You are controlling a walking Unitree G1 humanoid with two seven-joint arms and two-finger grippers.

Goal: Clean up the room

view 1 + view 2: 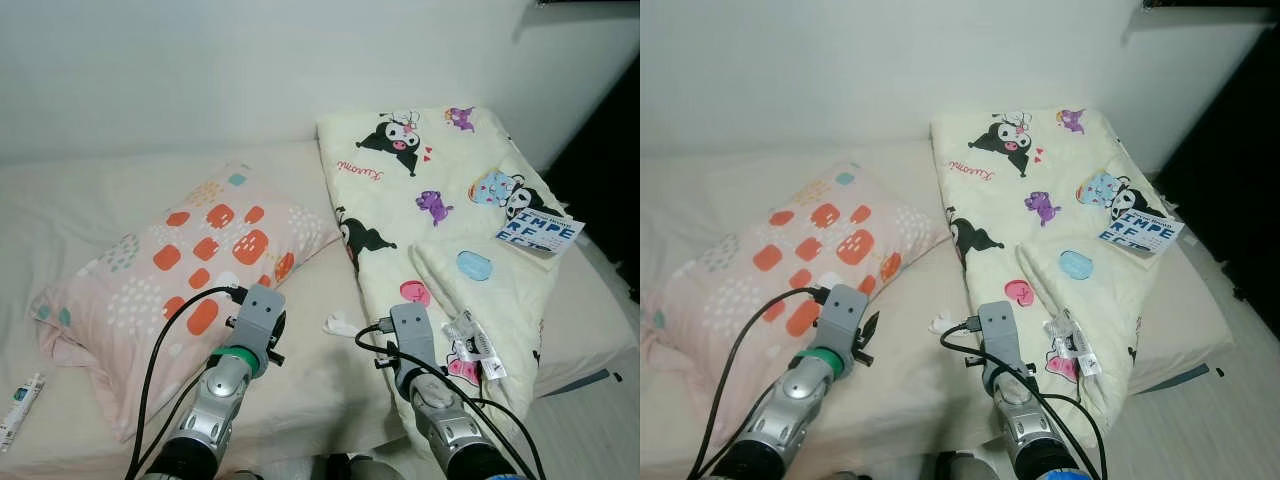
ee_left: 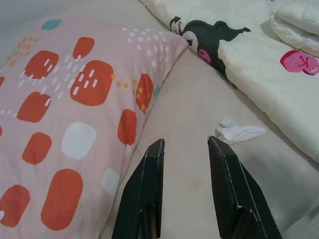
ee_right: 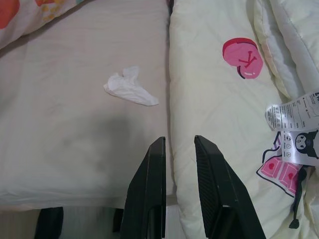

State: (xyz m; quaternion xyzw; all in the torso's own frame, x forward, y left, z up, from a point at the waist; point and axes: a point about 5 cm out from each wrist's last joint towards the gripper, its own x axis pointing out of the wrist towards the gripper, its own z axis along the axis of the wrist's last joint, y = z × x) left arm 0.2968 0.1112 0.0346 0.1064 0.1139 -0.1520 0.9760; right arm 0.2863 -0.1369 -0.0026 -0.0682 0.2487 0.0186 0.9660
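A crumpled white tissue [image 3: 130,87] is lying on the beige bed sheet [image 1: 330,385], in the strip between the pink pillow [image 1: 170,270] with orange spots and the cream cartoon blanket [image 1: 440,210]. The left gripper [image 2: 185,149] is hovering over the sheet beside the pillow, its fingers spread apart and holding nothing. The right gripper [image 3: 178,147] is hanging over the blanket's edge, near the tissue, fingers slightly apart (also gripping nothing). A book [image 1: 538,234] is resting on the blanket.
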